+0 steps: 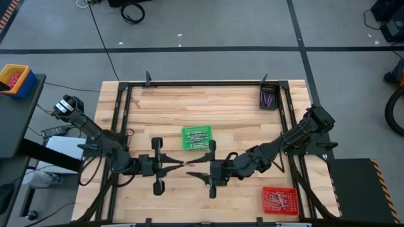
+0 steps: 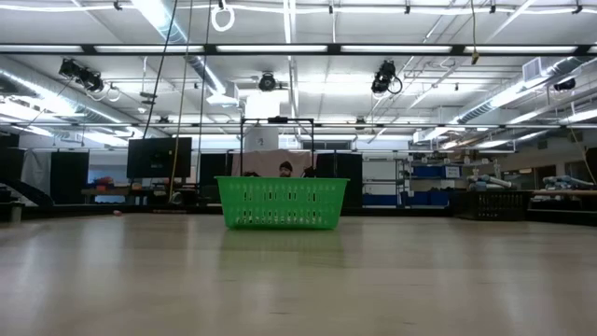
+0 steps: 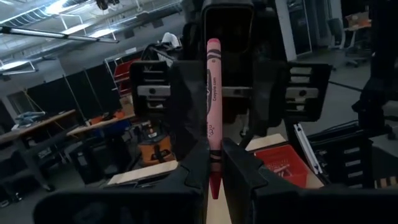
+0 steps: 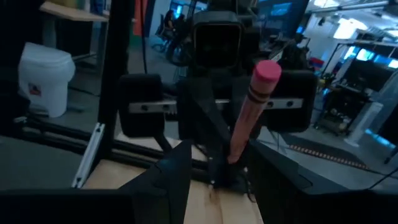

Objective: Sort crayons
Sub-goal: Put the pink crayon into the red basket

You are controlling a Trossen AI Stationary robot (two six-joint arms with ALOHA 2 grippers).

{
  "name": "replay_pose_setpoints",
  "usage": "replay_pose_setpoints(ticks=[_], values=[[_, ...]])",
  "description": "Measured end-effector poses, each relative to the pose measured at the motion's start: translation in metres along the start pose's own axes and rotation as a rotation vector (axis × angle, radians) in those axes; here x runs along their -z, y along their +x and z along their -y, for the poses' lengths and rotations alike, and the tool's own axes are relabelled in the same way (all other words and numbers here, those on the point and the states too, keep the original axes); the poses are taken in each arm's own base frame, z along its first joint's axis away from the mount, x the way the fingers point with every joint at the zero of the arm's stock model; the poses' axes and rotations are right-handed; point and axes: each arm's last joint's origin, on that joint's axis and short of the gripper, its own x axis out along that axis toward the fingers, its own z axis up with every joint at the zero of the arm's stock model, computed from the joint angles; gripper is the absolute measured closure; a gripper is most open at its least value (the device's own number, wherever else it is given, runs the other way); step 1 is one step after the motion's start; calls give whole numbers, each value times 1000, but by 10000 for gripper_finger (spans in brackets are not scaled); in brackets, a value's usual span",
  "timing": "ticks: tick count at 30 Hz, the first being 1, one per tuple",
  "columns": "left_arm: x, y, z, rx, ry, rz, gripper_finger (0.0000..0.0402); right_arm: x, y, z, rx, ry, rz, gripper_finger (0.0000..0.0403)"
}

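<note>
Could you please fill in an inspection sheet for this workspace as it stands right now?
Surface: pale wooden table, black frame around it.
Job's things: reddish-pink crayon; more crayons in the green tray, red tray and dark tray.
Clutter: nothing seen.
Grippers: left gripper shut on the crayon; right gripper facing it, fingers open.
Cables: black cable across the floor.
Surroundings: blue bin at left; open workshop.

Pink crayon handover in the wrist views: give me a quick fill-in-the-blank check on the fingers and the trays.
1. The left gripper has its fingers shut on a ___ crayon.
2. The right gripper, facing it, has its fingers ___.
3. The tray at mid-table, just beyond both grippers, is ___.
Missing words: pink; open; green.
</note>
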Motion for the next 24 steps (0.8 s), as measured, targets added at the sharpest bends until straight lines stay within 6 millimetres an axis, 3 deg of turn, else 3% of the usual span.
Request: replay_pose_setpoints(ticks=[11, 15, 21, 24], values=[[6, 8, -8, -19, -15, -27, 365, -3, 2, 5, 21, 17, 48, 254], [7, 8, -8, -11, -14, -29, 365, -3, 2, 5, 22, 17, 44, 289], [7, 8, -7, 21, -14, -18, 365, -2, 2, 5, 19, 33, 41, 374], [7, 8, -6, 21, -11, -20, 364, -2, 1, 5, 18, 43, 39, 379]])
